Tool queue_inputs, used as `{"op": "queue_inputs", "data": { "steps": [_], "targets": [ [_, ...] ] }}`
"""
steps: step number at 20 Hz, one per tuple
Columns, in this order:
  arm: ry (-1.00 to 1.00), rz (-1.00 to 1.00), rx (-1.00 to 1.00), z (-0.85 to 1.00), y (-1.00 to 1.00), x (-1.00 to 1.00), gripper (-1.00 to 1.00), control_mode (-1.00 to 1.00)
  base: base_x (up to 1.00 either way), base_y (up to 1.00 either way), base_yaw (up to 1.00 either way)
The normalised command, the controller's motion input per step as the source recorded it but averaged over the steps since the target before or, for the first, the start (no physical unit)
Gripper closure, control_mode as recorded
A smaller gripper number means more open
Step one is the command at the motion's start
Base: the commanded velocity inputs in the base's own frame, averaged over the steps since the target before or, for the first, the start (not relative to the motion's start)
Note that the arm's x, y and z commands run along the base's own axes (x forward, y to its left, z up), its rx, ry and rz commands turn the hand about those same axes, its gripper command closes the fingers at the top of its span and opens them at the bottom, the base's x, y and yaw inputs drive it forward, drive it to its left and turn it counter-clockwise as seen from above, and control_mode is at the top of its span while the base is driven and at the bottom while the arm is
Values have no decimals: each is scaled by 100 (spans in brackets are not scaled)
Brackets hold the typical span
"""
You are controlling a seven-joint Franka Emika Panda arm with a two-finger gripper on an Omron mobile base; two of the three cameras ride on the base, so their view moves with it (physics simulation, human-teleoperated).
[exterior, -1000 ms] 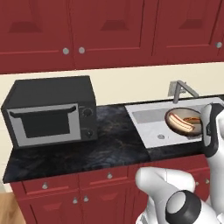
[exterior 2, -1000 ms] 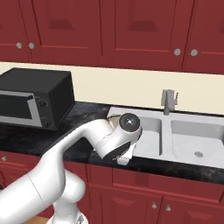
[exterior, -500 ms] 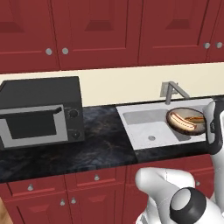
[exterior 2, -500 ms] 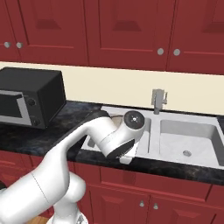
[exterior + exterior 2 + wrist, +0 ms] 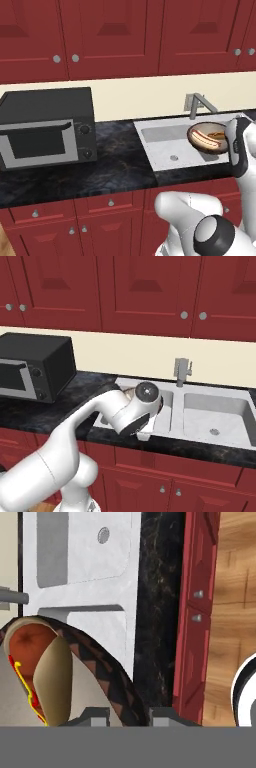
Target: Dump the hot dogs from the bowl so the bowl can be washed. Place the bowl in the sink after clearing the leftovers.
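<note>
Bowl (image 5: 207, 137) with hot dogs (image 5: 206, 140), rim pinched by the gripper (image 5: 129, 714), stays over the sink (image 5: 165, 142).

Since one second ago the base has driven to the right, so the whole picture has shifted: the microwave (image 5: 47, 127) now lies further left in the left base view, and the sink (image 5: 195, 411) sits nearer the middle in the right base view, its second basin fully visible.

bowl (image 5: 107, 684): rim clamped betw pincer (image 5: 129, 714) tips
hot dog (image 5: 42, 672): in bowl, left of pincer
sink (image 5: 85, 567): beyond bowl
</note>
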Motion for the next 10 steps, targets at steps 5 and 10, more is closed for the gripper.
{"op": "queue_inputs", "data": {
  "steps": [5, 10],
  "targets": [
    [3, 0, -17, -5, 31, 58, 100, -100, 0, 0, 0],
    [8, 0, -14, -11, 17, 73, 100, -100, 0, 0, 0]
  ]
}}
